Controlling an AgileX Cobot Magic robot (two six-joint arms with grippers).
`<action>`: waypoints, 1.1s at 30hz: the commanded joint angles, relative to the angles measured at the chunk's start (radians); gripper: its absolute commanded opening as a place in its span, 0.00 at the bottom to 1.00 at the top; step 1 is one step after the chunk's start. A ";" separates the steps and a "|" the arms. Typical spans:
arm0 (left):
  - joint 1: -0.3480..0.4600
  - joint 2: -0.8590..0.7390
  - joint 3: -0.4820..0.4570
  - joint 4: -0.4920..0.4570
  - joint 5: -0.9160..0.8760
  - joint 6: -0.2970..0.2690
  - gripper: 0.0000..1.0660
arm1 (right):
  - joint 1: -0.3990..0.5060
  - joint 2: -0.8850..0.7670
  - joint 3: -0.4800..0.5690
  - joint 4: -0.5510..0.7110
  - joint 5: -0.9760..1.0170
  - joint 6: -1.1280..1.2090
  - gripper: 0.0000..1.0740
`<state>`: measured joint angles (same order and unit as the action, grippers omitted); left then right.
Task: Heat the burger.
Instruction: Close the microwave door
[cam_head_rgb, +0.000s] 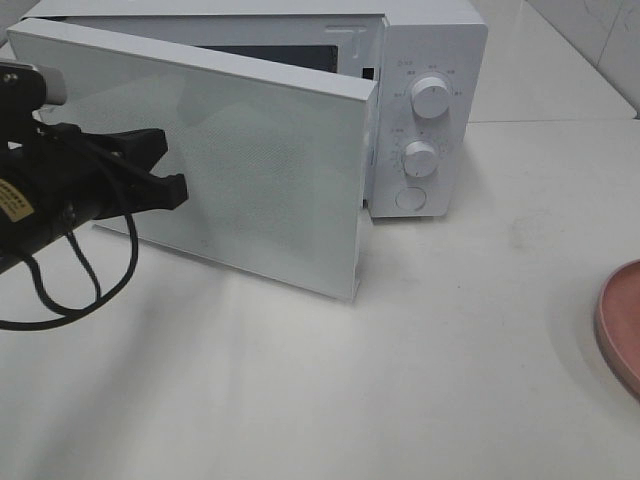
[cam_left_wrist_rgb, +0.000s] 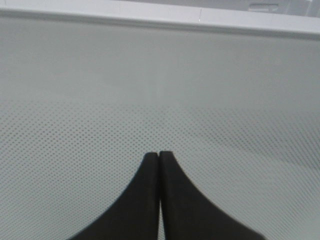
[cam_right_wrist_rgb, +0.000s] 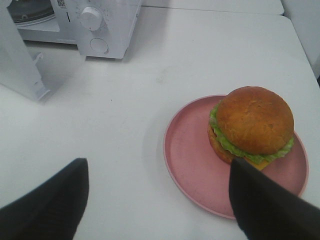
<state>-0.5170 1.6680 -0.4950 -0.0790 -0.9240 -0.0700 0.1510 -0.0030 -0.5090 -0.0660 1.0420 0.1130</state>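
Left gripper (cam_head_rgb: 175, 190) — closed, against door (cam_head_rgb: 250, 170)

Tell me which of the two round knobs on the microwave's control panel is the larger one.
The upper knob on the microwave. It is visibly bigger than the lower knob, which sits just above the round button.

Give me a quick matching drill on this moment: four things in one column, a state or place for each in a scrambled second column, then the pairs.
Column one:
1. burger
2. microwave door
3. left gripper
4. right gripper

Column two:
A. swung open
B. jaws wide apart, holding nothing
C. sitting on the pink plate
D. jaws shut, close in front of the door's dotted panel

Pairs: 1-C, 2-A, 3-D, 4-B
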 joint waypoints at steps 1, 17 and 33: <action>-0.064 0.026 -0.059 -0.131 0.005 0.070 0.00 | -0.007 -0.027 0.002 0.001 -0.007 -0.009 0.70; -0.160 0.169 -0.288 -0.240 0.071 0.115 0.00 | -0.007 -0.027 0.002 0.001 -0.007 -0.009 0.70; -0.160 0.314 -0.558 -0.269 0.178 0.153 0.00 | -0.007 -0.027 0.002 0.001 -0.007 -0.009 0.70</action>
<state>-0.6910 1.9580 -0.9940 -0.2920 -0.7290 0.0630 0.1510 -0.0030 -0.5090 -0.0660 1.0420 0.1130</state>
